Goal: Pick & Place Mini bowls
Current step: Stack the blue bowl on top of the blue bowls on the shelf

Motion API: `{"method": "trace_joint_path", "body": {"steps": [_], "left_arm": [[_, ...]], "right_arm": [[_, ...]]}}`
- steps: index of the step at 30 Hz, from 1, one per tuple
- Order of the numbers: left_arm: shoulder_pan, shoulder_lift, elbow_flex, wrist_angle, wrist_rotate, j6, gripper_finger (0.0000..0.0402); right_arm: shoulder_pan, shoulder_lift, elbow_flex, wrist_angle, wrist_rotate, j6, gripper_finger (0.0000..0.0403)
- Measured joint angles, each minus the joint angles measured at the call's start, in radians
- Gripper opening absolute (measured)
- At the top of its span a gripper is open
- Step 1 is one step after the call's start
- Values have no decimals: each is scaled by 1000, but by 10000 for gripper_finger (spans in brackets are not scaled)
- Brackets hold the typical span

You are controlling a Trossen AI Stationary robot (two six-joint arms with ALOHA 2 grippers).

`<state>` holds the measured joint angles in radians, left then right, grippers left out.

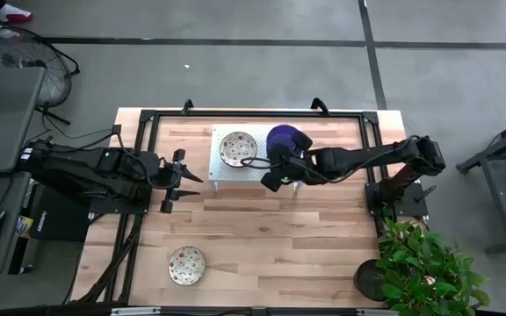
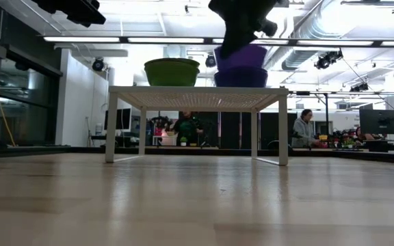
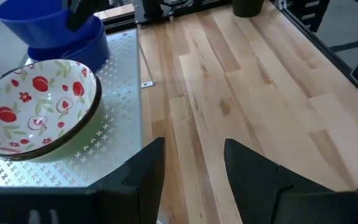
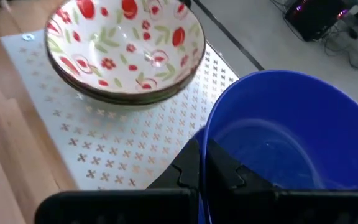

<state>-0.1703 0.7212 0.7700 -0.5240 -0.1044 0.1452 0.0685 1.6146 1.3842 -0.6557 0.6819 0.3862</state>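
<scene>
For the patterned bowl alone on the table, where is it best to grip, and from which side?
Probably by its thin rim, from straight above: the patterned bowl sits upright, open side up, apart from everything. One finger inside, one outside. The open left gripper is the nearer.

The right claw [image 4: 201, 168] covers part of the blue bowl's [image 4: 278, 149] rim, and the frame's edge cuts that bowl off (bowls beneath it uncountable).

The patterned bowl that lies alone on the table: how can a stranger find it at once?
Start at the white perforated rectangular rack on the wooden table's far half, then look to the near edge. There the cream-white round bowl with a reddish speckled pattern sits alone on bare wood, whereas the similar patterned bowl stack rests on the rack beside the blue bowls.
</scene>
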Motion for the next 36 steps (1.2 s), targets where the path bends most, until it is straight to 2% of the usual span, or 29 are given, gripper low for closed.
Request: {"method": "trace_joint_path", "body": {"steps": [6, 12, 17, 24, 28, 36], "left_arm": [[0, 0, 0, 0, 18, 0, 161], [0, 0, 0, -1, 24, 0, 161], [0, 0, 0, -1, 25, 0, 161], [0, 0, 0, -1, 28, 5, 161], [0, 0, 0, -2, 39, 6, 161], [0, 0, 0, -1, 39, 7, 161]], "right_arm": [[-6, 0, -42, 44, -12, 13, 0], [-31, 0, -42, 41, -30, 18, 0], [-45, 0, -42, 40, -90, 33, 0], [-44, 0, -42, 39, -98, 43, 2], [-44, 0, -42, 39, -92, 61, 22], [-44, 0, -42, 41, -94, 62, 90]]}}
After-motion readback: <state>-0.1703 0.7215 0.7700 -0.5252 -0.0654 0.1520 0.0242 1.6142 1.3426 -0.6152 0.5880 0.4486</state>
